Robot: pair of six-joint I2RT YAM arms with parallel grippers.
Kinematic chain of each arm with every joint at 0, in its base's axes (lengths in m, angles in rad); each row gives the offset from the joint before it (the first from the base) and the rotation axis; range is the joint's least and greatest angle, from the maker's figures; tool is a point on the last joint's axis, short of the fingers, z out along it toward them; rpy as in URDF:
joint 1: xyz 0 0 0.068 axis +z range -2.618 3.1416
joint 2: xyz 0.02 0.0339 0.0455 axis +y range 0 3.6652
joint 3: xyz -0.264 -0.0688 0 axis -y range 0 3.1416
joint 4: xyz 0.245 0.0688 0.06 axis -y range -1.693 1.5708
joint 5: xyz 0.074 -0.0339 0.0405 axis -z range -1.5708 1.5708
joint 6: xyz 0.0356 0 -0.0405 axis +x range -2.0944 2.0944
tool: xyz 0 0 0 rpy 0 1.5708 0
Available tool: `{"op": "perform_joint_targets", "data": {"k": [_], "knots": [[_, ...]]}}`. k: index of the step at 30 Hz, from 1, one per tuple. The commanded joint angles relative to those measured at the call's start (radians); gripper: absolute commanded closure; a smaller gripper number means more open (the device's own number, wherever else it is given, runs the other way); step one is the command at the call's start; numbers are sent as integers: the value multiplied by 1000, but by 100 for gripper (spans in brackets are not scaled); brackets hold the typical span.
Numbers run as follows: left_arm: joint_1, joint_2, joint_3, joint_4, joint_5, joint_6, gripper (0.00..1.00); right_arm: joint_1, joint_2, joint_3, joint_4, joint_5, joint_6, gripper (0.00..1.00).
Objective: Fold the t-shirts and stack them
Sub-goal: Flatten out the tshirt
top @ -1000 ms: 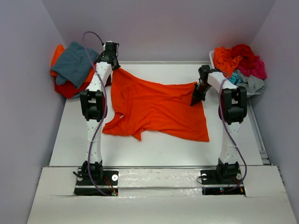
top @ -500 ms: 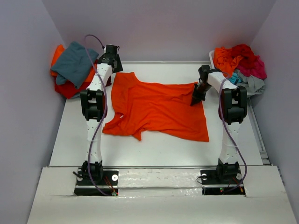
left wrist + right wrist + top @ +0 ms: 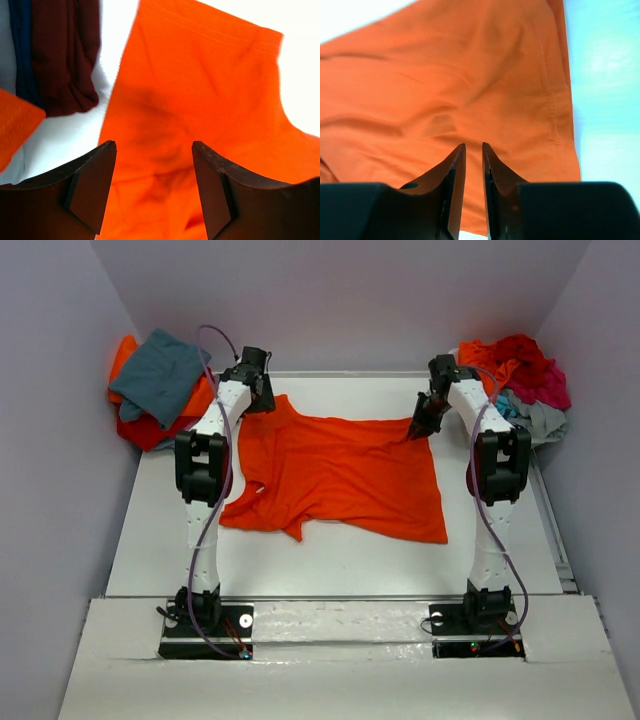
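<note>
Item in hand: bright orange short-sleeved cloth t-shirt (image 3: 340, 475). Lies spread over the white table (image 3: 330, 560) at centre of the overhead frame. Mostly flat, rumpled and tucked under along the lower left edge, lower hem uneven.

Left gripper (image 3: 152, 147): stands wide open above the shirt's upper left corner. Holds nothing, with the cloth flat beneath and not pinched.

Right gripper (image 3: 472, 146): sits at the shirt's upper right corner. Parted by a narrow slit only, no cloth seen caught inside.

Other stock: heap of teal-grey, orange and red shirts (image 3: 155, 390) at upper left of frame; heap of red, magenta and grey shirts (image 3: 515, 375) at upper right.

Stage, as judged: flattening; no fold made yet.

Possible faults from here:
- Dragging the upper right corner on lift-off. Cause: hem clinging in so narrow a gap. Would undo the spread.
- Catching the dark maroon cloth (image 3: 65, 55) lying just beside the left fingers. Cause: closing too far toward the upper left heap.
- Folding over the rumpled lower left patch. Cause: skipping a further smoothing pass. Likely a trapped crease and a lopsided stack.
</note>
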Motion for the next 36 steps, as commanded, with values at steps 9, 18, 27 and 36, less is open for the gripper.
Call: {"op": "perform_joint_targets", "data": {"k": [9, 18, 27, 36], "knots": [[-35, -122, 13, -76, 8, -13, 27, 10, 104, 206, -23, 23, 22, 65], [-35, -82, 53, -135, 7, -14, 26, 1, 159, 294, -17, 40, 42, 45], [-35, -18, 78, -145, 51, -18, 26, -18, 193, 324, -17, 43, 46, 45], [-35, 63, 119, -167, 48, -8, 26, -18, 194, 300, -4, 36, 39, 45]]}}
